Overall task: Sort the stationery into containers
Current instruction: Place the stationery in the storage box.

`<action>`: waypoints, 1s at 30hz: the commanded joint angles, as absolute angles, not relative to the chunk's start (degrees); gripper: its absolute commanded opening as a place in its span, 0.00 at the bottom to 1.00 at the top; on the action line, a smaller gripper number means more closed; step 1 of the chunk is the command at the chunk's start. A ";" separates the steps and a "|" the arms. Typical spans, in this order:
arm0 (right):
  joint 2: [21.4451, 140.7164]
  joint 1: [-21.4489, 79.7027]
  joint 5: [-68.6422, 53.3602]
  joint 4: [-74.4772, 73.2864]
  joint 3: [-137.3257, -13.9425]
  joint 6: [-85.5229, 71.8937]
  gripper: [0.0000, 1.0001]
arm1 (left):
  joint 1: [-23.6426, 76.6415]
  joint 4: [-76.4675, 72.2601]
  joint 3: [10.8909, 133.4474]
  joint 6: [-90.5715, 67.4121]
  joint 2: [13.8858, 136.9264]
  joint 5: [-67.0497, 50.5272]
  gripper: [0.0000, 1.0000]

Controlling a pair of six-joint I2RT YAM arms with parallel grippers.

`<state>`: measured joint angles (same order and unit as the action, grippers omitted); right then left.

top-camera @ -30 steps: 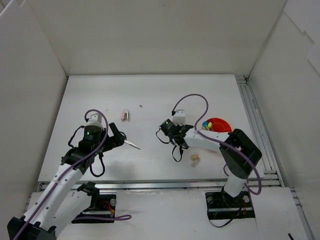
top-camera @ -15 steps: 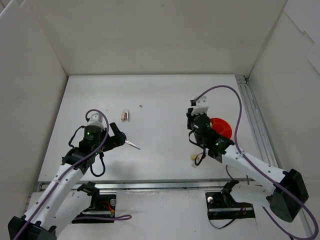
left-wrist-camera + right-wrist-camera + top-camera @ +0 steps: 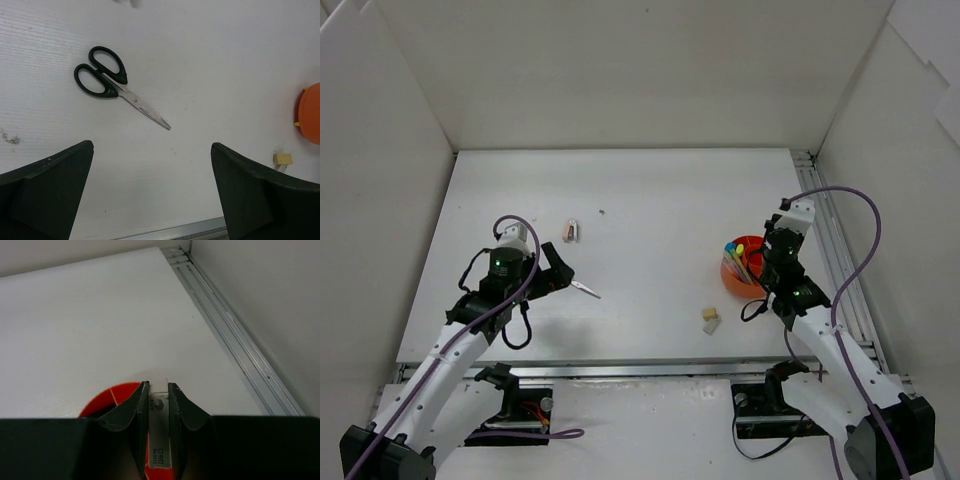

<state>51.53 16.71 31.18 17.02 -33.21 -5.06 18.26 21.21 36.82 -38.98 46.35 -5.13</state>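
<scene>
Over the orange-red pot (image 3: 745,268), at the right side of the table (image 3: 650,190), the right gripper (image 3: 158,387) is clenched on a white labelled box of staples, apparently to be dropped into a compartment. Coloured-tip highlighters (image 3: 735,252) are stood inside. The left gripper (image 3: 151,150) is spread wide above the scissors (image 3: 112,86), seemingly lined up for a pick. Two small erasers (image 3: 710,319) and a clip (image 3: 572,231) are left unsorted.
</scene>
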 commanded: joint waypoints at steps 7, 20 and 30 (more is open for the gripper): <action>53.08 9.41 34.99 0.44 -36.92 -21.79 0.00 | 17.84 18.02 38.50 -36.74 47.02 -6.06 1.00; 58.62 9.23 31.56 -1.58 -36.91 -30.67 0.06 | 17.84 18.02 38.06 -36.91 46.67 -6.24 1.00; 58.45 9.23 29.44 -4.56 -38.14 -32.78 0.29 | 17.84 18.37 38.06 -36.83 46.06 -6.06 1.00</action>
<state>59.31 9.45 28.64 -4.19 -34.41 -30.63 18.26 20.73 36.82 -37.67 46.63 -6.00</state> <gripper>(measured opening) 0.236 0.996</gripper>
